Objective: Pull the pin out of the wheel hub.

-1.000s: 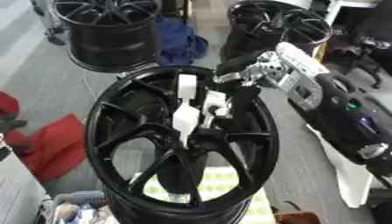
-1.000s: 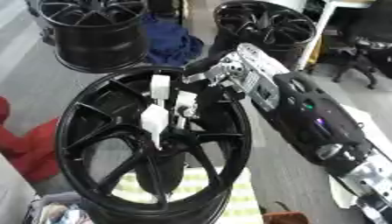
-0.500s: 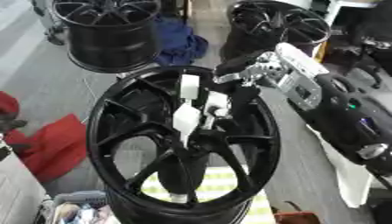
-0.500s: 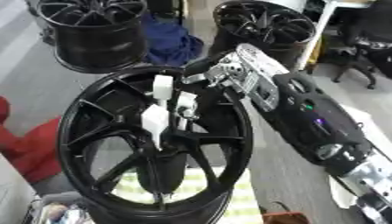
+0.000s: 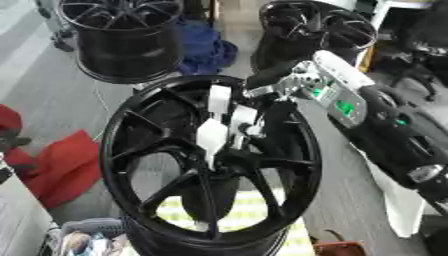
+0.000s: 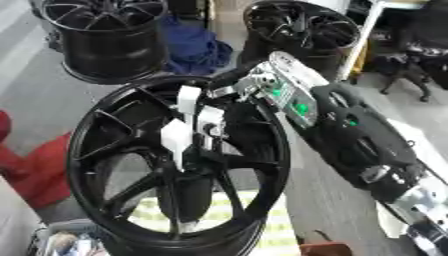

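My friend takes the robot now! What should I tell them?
Right hand: reaching from the right into the centre of the big black wheel hub, pale fingers curled at the pin area; the pin itself cannot be made out.
Left hand: not in view.
Done: hand at the hub centre.
Left: pull the pin out; nothing shows it free yet.
Two more black wheels stand behind.

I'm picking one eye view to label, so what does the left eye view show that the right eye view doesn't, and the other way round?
Only the left eye view: more of the red cloth at the left edge, and a dark shape beside it that I cannot make out.
Only the right eye view: more of the right arm's lower end at the bottom right, and a white post at the upper right.
Both: the black wheel hub, the white pieces at its centre, the right hand at the hub's upper rim, two more black wheels behind, and a blue cloth.
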Motion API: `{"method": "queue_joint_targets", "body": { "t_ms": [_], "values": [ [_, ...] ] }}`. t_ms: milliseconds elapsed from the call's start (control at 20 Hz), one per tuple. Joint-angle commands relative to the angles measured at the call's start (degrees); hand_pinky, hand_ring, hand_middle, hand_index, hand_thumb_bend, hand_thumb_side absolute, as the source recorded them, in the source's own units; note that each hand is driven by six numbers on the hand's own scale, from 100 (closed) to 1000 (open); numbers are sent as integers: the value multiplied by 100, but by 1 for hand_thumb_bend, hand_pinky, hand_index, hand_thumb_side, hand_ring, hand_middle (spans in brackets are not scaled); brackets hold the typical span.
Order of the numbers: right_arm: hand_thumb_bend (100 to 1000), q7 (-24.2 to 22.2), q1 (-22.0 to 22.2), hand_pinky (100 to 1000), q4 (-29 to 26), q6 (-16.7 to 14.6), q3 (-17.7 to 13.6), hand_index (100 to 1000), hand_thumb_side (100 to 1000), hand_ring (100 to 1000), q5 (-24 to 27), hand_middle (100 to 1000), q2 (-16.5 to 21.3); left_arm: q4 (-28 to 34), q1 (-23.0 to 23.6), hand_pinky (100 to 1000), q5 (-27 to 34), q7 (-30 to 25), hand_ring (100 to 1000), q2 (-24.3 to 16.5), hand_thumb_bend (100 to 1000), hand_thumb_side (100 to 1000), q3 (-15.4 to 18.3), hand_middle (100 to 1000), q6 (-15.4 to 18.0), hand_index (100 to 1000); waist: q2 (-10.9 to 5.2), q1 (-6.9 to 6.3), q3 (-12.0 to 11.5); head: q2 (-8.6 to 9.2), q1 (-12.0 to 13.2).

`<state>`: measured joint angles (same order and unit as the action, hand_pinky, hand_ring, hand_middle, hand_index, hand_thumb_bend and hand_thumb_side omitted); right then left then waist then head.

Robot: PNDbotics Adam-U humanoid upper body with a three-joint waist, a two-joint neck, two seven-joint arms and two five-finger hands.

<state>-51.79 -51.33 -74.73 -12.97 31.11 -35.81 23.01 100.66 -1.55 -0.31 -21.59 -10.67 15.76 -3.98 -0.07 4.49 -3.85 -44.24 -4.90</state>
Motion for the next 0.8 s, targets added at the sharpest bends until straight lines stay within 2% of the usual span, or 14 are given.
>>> {"method": "queue_joint_targets", "body": {
  "t_ms": [50, 250, 400, 800],
  "values": [
    [100, -18, -144, 529, -252, -27, -36, 722, 356, 522, 151, 586, 172, 107, -62, 708, 10, -11, 1000, -114, 111, 707, 0, 764, 9, 889, -52, -25, 7, 12, -9],
    [100, -18, -183, 453, -510, -5, -31, 681, 226, 461, 276, 529, 218, 105, -62, 708, 9, -10, 1000, -114, 111, 708, -2, 764, 5, 889, -54, -21, 6, 12, -11],
    [100, -18, -217, 425, -682, 34, -37, 667, 182, 435, 335, 511, 261, 107, -62, 708, 11, -10, 1000, -115, 110, 708, -1, 764, 5, 889, -58, -20, 3, 12, -7],
    [100, -18, -373, 417, -1045, 171, -156, 660, 156, 427, 491, 500, 486, 108, -64, 708, 15, -5, 1000, -122, 111, 707, 2, 765, 1, 889, -72, -8, 10, 12, 7]
  ]
}}
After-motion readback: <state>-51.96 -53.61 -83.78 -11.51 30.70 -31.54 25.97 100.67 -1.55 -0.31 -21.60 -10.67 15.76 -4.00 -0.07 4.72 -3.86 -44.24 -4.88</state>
